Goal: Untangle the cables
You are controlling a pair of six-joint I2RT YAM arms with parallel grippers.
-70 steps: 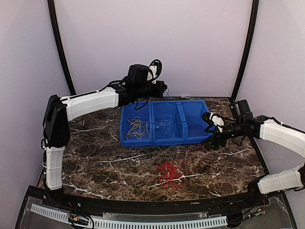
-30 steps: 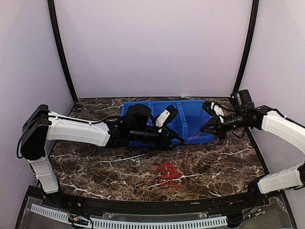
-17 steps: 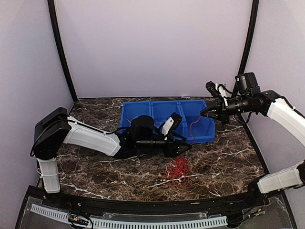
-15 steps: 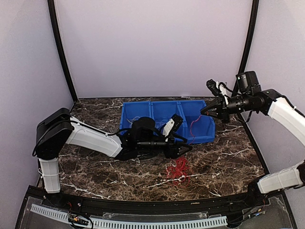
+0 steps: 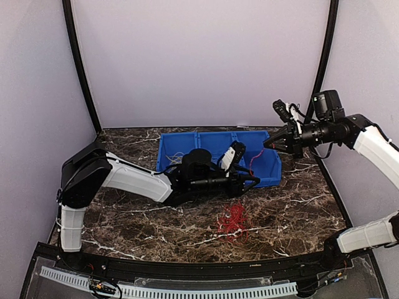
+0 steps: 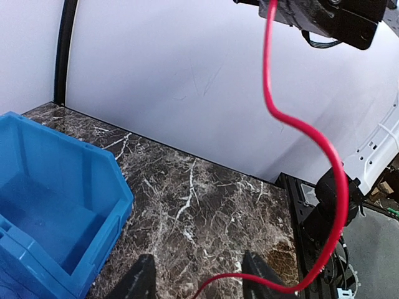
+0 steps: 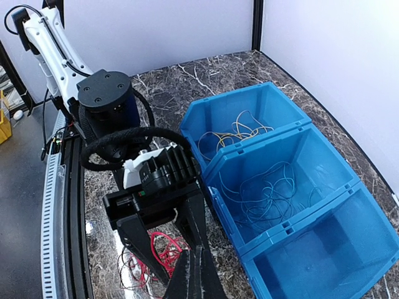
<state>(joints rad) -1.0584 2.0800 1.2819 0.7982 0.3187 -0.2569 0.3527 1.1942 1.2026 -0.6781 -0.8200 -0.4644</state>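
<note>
A tangle of red cables point(image 5: 232, 219) lies on the marble table in front of the blue bin point(image 5: 167, 144). One red cable point(image 6: 336, 187) rises from it to my right gripper point(image 5: 268, 144), which is shut on it and held high over the bin's right end. My left gripper point(image 5: 251, 182) sits low in front of the bin, jaws apart. In the left wrist view the red strand passes between its fingers point(image 6: 140, 280) near the bottom edge. The right wrist view looks down on the shut right gripper point(image 7: 198, 269), the left gripper point(image 7: 156, 187) and the red tangle point(image 7: 156, 249).
The blue bin point(image 7: 293, 224) has three compartments: yellow cables point(image 7: 240, 132) in one end, pale blue cables point(image 7: 274, 193) in the middle, the other end bare point(image 7: 336, 249). Black frame posts stand at the back corners. The table's right edge point(image 6: 293, 205) is near.
My right gripper has lifted, pulling the red cable up. The left arm has come down from the bin to in front of it, its jaws narrowing a little.
</note>
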